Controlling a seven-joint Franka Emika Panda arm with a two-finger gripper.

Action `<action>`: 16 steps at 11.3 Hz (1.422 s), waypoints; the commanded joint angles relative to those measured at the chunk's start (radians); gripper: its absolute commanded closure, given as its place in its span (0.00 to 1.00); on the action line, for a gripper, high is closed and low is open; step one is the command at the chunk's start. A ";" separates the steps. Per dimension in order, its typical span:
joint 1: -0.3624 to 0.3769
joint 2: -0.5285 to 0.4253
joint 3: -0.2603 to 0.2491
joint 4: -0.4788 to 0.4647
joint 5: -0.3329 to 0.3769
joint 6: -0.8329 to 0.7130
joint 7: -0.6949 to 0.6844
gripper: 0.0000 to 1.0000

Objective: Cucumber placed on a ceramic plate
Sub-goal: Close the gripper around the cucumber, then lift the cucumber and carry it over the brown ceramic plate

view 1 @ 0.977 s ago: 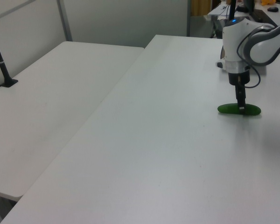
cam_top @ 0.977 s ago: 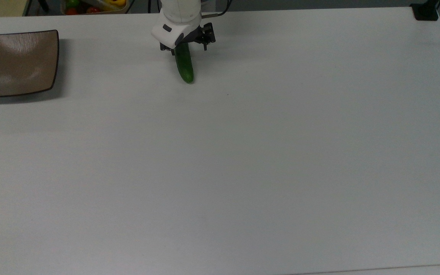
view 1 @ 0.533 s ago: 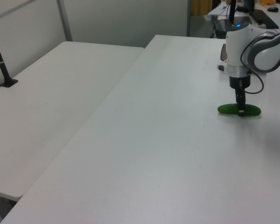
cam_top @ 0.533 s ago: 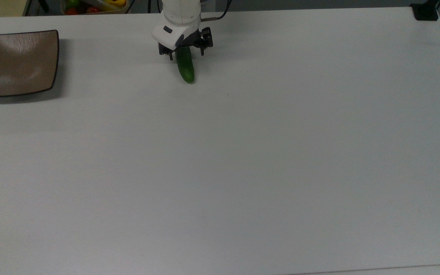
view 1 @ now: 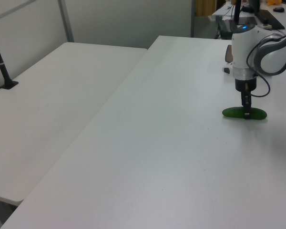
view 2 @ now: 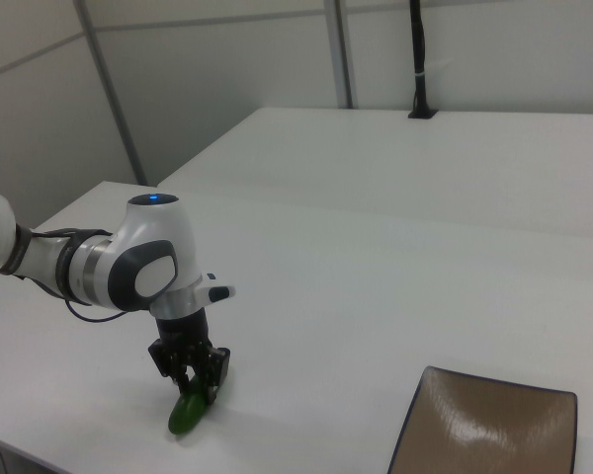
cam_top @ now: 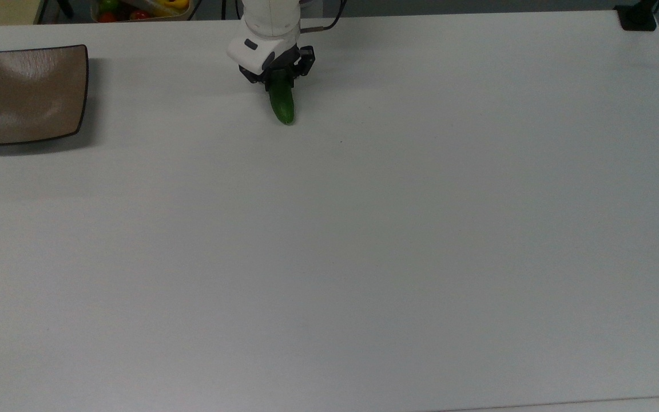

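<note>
The two-finger gripper (cam_top: 279, 80) is clamped on the short, glossy dark green cucumber (cam_top: 282, 104), which lies on the white table (cam_top: 364, 229). Lift and carry remain; the square taupe-brown ceramic plate (cam_top: 26, 94) sits well apart, toward the top view's left.

White table (cam_top: 364, 229): one green cucumber (cam_top: 282, 106) lying flat near the top view's upper edge; one square brown plate (cam_top: 23, 94) at the top view's far left.

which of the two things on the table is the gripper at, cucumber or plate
The cucumber. The gripper sits over its middle, while the plate lies apart at the top view's left edge.
</note>
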 commanded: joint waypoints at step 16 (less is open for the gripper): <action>-0.129 -0.061 -0.027 0.562 0.040 -0.621 -0.120 1.00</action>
